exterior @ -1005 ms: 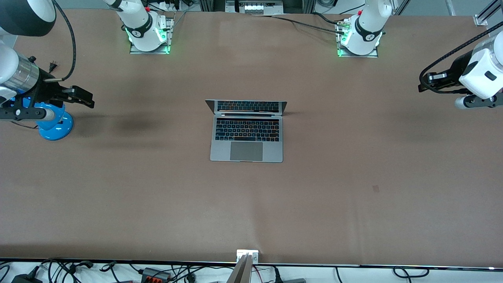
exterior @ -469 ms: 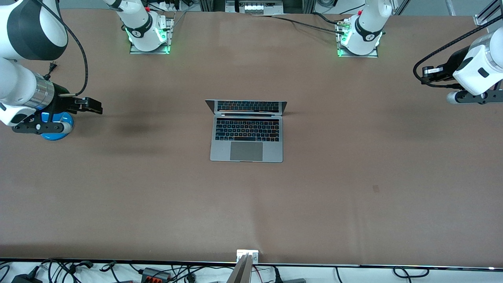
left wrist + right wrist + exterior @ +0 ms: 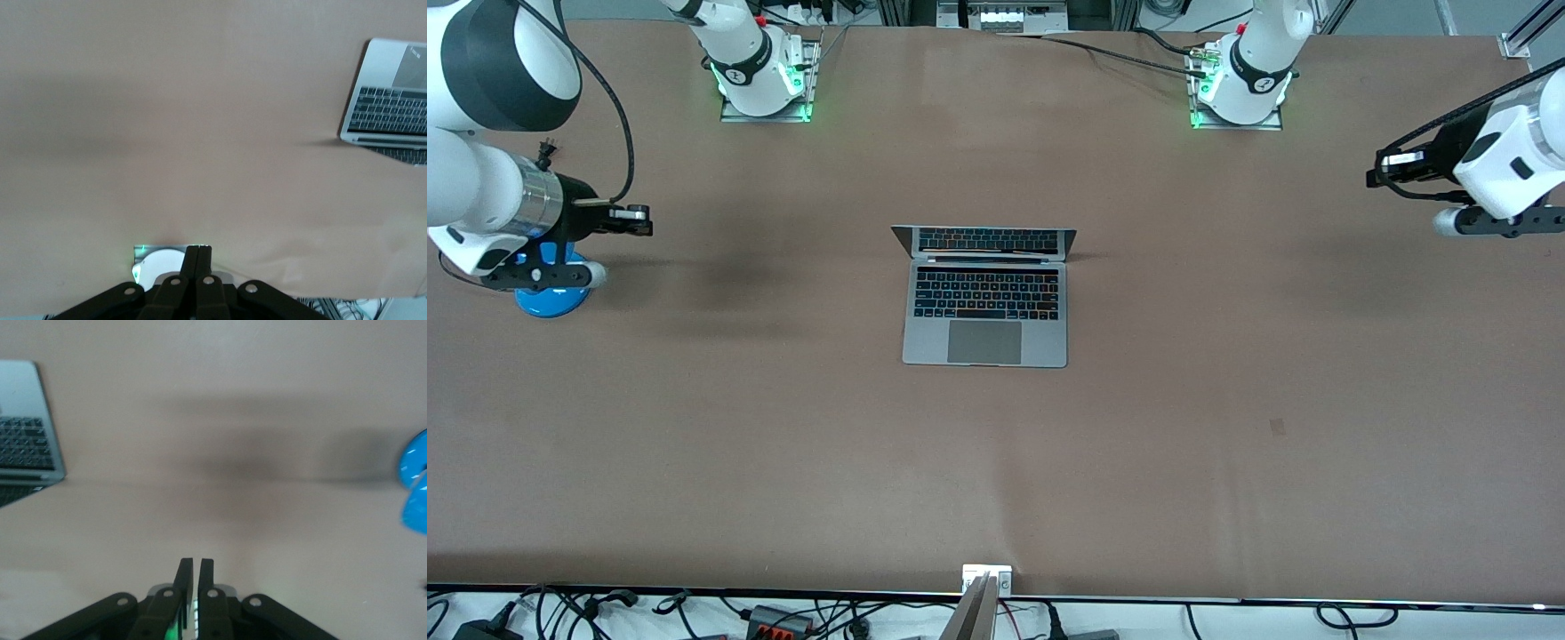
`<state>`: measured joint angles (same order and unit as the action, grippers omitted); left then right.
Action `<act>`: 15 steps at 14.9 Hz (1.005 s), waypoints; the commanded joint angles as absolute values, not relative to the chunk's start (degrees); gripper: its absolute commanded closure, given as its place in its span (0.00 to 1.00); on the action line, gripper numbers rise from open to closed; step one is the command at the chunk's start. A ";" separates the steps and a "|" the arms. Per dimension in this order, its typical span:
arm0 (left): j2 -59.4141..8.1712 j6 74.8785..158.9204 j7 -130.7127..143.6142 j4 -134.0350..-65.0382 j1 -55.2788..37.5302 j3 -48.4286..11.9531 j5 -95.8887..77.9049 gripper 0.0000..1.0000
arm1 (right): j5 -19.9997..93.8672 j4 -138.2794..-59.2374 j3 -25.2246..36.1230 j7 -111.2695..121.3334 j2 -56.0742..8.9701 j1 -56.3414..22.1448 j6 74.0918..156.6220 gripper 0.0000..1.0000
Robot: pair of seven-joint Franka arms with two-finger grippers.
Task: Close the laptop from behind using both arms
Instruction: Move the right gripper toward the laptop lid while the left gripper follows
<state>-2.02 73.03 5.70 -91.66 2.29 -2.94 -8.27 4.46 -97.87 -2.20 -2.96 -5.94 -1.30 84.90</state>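
Matt brown table (image 3: 1227, 356), smooth silver metal laptop (image 3: 925, 347), glossy blue lamp (image 3: 543, 302)

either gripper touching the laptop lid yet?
No. In the front view the laptop stands open mid-table, with the right gripper and left gripper both shut and well clear at their own ends.

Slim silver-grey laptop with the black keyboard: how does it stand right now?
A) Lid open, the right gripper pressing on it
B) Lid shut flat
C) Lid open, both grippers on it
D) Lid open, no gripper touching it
D: the slim silver-grey laptop shows its keyboard under a raised lid, while the left gripper and right gripper hang over bare table toward its ends.
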 commanded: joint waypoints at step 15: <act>-5.10 88.12 4.75 -106.60 0.26 -18.17 -21.71 1.00 | 10.90 -126.02 -2.37 -31.35 10.28 -31.26 102.01 1.00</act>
<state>-6.92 82.94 5.58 -102.27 -0.33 -14.74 -20.08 10.44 -122.14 -3.13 -26.32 9.00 -25.54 96.14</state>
